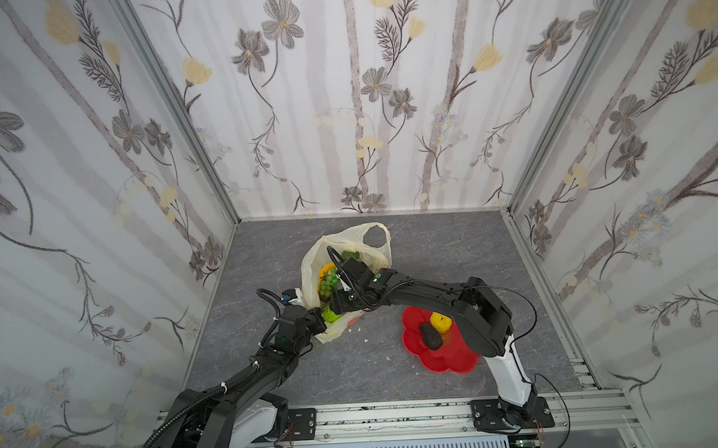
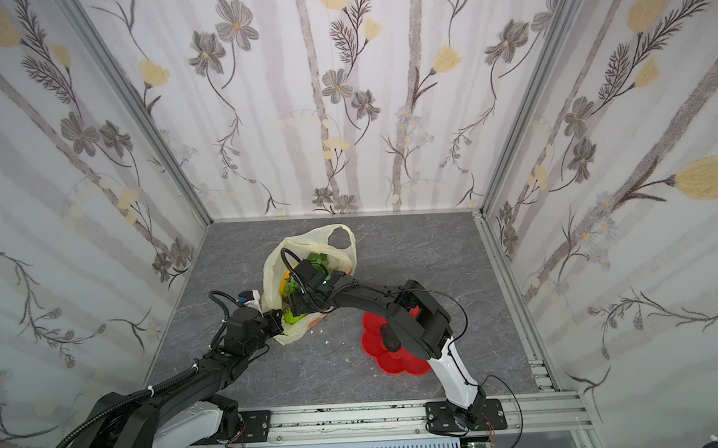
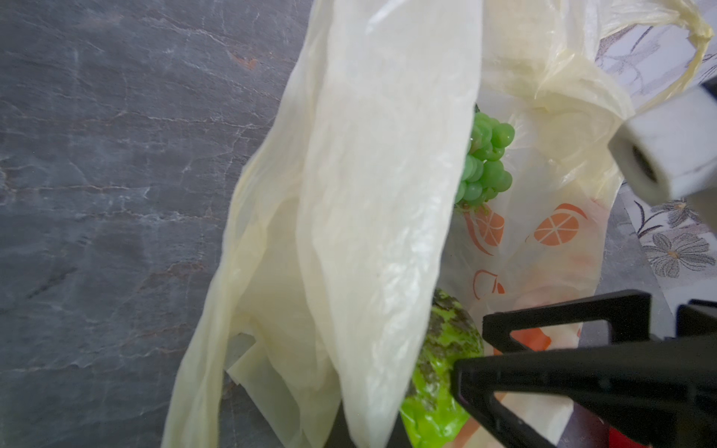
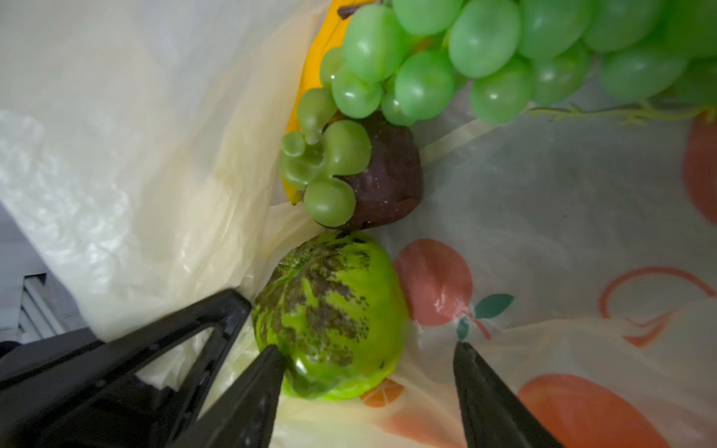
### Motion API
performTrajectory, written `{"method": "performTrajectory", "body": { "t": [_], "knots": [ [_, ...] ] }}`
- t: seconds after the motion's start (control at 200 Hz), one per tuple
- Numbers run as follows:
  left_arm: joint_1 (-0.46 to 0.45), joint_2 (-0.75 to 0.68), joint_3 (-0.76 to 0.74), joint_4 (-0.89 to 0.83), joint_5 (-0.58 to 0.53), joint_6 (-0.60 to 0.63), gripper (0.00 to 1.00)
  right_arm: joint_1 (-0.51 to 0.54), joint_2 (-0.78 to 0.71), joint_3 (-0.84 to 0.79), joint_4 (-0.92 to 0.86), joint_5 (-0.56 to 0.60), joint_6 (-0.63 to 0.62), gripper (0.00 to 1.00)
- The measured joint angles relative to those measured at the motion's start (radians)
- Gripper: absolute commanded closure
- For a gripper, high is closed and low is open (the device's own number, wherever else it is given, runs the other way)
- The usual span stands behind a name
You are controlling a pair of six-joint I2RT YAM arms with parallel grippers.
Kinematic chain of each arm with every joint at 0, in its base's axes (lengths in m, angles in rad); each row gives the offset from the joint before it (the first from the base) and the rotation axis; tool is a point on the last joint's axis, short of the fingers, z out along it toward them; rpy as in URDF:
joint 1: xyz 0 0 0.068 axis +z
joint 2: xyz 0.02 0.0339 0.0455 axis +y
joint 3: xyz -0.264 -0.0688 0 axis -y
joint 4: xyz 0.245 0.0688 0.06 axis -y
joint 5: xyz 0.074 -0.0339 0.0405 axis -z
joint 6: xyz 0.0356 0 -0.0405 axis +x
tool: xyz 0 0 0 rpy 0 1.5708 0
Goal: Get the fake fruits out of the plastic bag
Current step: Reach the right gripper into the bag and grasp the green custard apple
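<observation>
Pale-yellow bag (image 1: pixel 341 239) mid-tabletop (image 1: pixel 433 251), near rim pinched in fully closed left pincer (image 1: pixel 316 319). Right pincer (image 4: pixel 368 347) inside bag, jaws wide, gripping nothing, straddling mottled green fruit (image 4: pixel 333 306); grapes (image 4: pixel 485 46) also inside. Red plate (image 1: pixel 442 360) at right.

**Hidden by the bag, cut by the frame**

Beyond the fingers of the right gripper (image 4: pixel 368 347), the grape bunch (image 4: pixel 485 50) runs off the frame edge and covers most of the banana (image 4: pixel 316 54). A fold of the plastic bag (image 3: pixel 368 232) covers the fingertips of the left gripper (image 1: pixel 318 320). In both top views the right gripper's fingertips cannot be seen.
</observation>
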Motion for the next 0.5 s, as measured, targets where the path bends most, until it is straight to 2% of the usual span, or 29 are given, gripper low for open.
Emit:
{"method": "performTrajectory", "body": {
  "t": [0.5],
  "knots": [
    [0.000, -0.002, 0.000, 0.000, -0.003, 0.000, 1.00, -0.001, 0.107, 0.085, 0.084, -0.048, 0.001, 0.30]
  ]
}}
